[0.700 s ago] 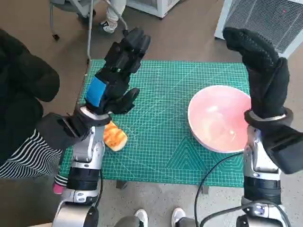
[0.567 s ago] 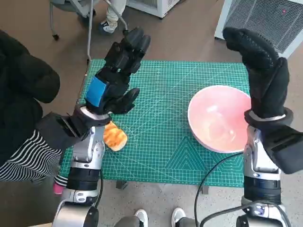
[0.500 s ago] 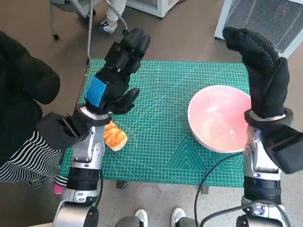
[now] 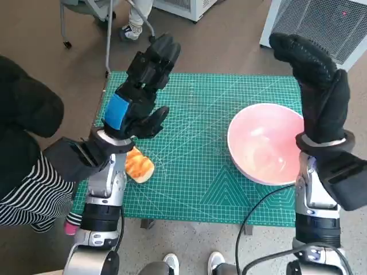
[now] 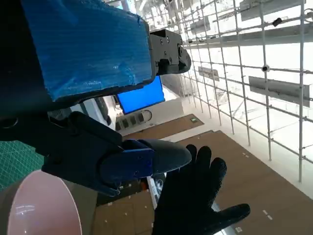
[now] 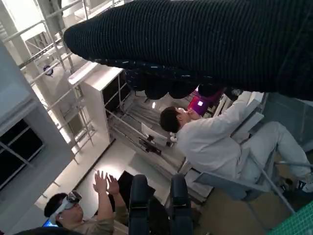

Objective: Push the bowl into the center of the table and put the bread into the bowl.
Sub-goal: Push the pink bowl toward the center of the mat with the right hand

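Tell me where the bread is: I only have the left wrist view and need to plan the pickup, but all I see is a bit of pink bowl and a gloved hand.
Observer: The bread lies on the green mat near its left front corner, partly under the left forearm.
Operator: Is the left hand holding anything?
Observer: No. The left hand is raised above the mat with fingers apart, holding nothing.
Operator: And the bowl, is it centered?
Observer: Not yet. The bowl sits at the mat's right side, upright, apparently with nothing in it, with the right hand raised open just beyond it.
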